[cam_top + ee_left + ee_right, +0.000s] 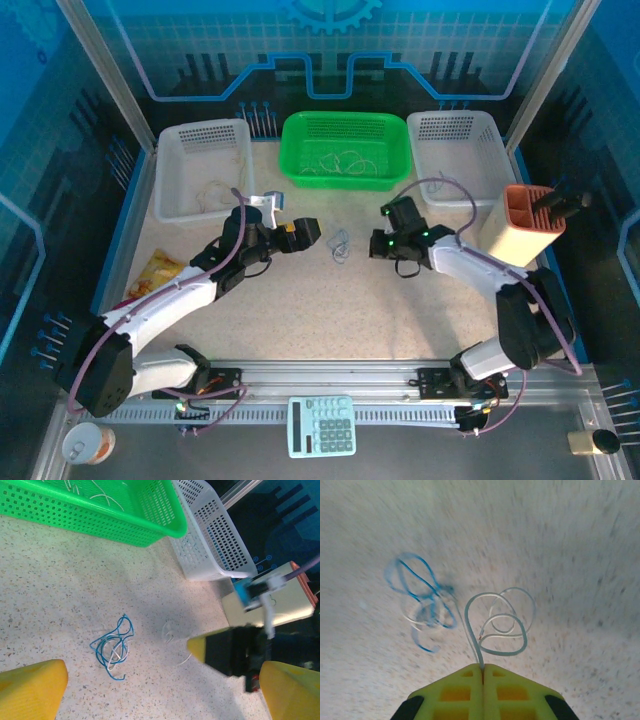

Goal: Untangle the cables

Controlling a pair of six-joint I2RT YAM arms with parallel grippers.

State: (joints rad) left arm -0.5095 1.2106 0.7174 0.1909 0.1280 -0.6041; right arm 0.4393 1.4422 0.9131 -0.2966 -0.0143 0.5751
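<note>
Right wrist: blue cable blurred; jaws hide white cable end.

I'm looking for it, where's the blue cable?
The blue cable lies mid-table in the top view, in front of the green basket, beside the white cable.

1. whitish cable: very thin, curled in several overlapping loops. One end runs straight into the pressed-together tips of the right gripper, and the loops sit just beyond those tips.
2. blue cables: a small tangle of curly loops with a pale strand through it, on the table. It lies ahead and left of the tips, just beside the whitish loops; contact between them cannot be told.
</note>
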